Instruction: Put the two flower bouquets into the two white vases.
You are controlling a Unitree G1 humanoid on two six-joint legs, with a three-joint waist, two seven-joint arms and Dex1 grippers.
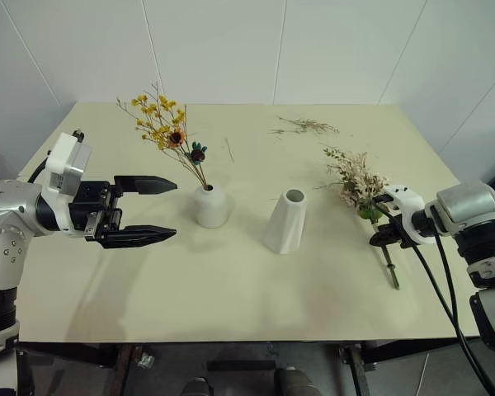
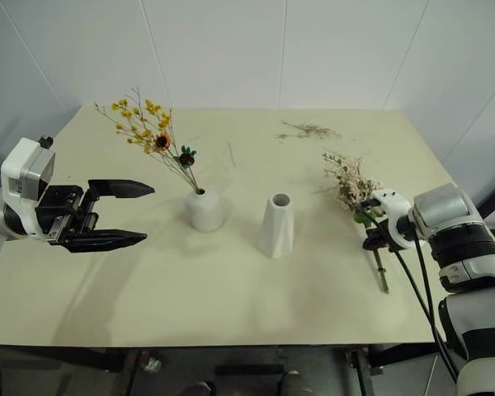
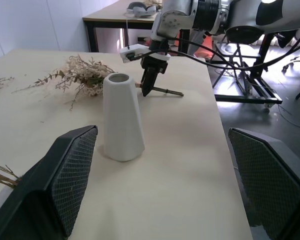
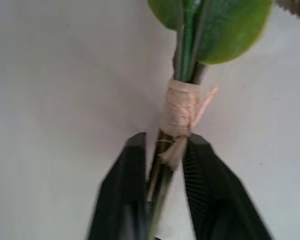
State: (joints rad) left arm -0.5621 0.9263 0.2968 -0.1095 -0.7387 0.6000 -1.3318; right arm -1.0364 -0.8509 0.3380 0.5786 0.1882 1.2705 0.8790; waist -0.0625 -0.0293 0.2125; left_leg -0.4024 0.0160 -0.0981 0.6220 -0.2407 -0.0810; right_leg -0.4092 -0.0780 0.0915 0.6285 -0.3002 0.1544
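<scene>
Cream-pink dried bouquet (image 1: 359, 183), leafy, lying flat on the pale table (image 1: 231, 297) near its right edge, flower heads pointing away, stem end toward the near edge. The right gripper (image 1: 385, 233) has its black fingers (image 4: 210, 200) pinched onto the stems just below the twine wrap (image 4: 180, 107), beneath the green leaves. Judged light, brittle and easily shed at the heads, stiff enough along the bound stems; the binding is the sensible hold, since the bare stem end below must enter a vase mouth first. Left gripper (image 1: 140, 210): empty, jaws spread wide, held level over the table's left side and pointing toward the vases. Tapered cone vase (image 1: 285, 221): white, upright, empty, wide mouth, mid-table, standing between the two grippers and nearest to the lying bunch; probably tippy if knocked by a sideways stem. Round bulbous vase (image 1: 212, 205): white, narrow neck, just left of the cone, already holding the slim yellow-orange bouquet (image 1: 165, 128), which leans up and to the left. Loose brown dried twig (image 1: 304, 125): far side of the table, well apart from everything, no obstruction. The route from the bunch to the cone vase looks open.
</scene>
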